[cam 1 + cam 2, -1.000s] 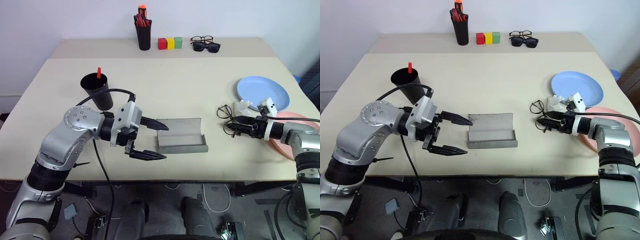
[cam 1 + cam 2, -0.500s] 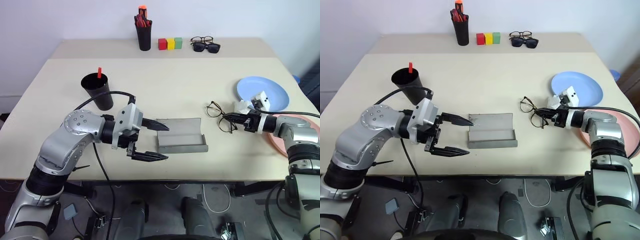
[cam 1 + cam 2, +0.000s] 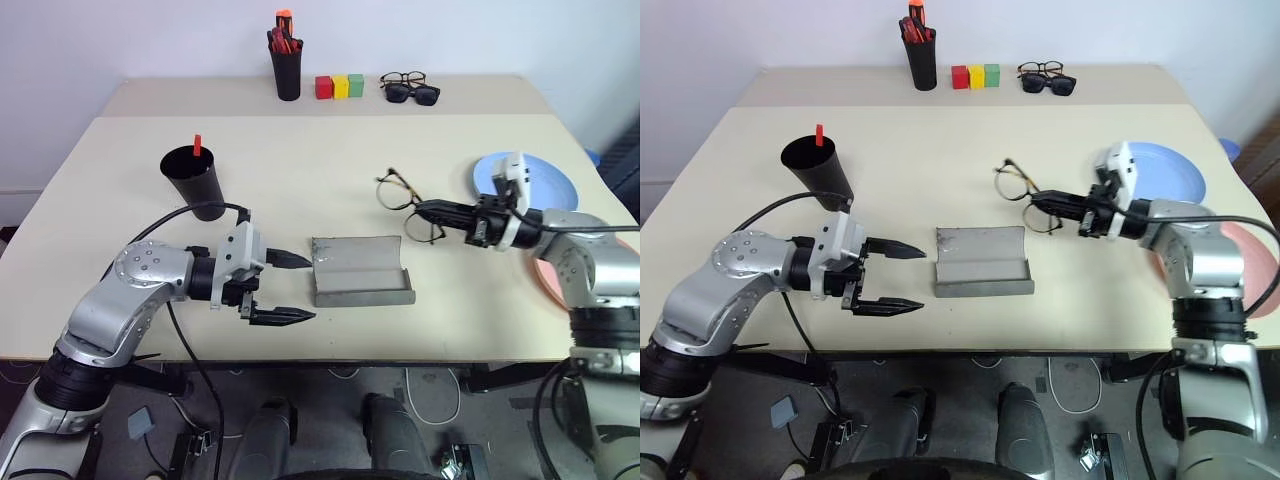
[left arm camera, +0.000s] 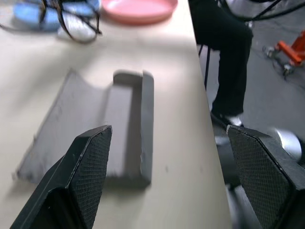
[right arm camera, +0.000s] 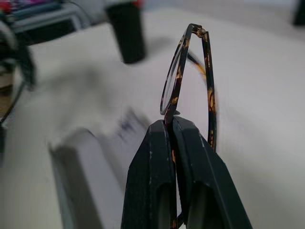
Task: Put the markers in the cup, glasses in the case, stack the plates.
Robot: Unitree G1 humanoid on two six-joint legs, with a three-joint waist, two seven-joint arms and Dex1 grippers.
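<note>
The glasses are being held clamped in the right end effector above the worktop, beside the open case; the left end effector is being kept spread apart.

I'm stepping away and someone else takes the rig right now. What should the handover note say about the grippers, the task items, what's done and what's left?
Right gripper: shut on the glasses, held above the table, just beyond the case.
Left gripper: open, empty, beside the left end of the open grey case.
Cup: a red-capped marker stands in it; the second marker cannot be made out.
Blue plate and pink plate lie side by side, unstacked.
Done: glasses picked up.
Left: place glasses in the case, check the second marker, stack plates.
</note>
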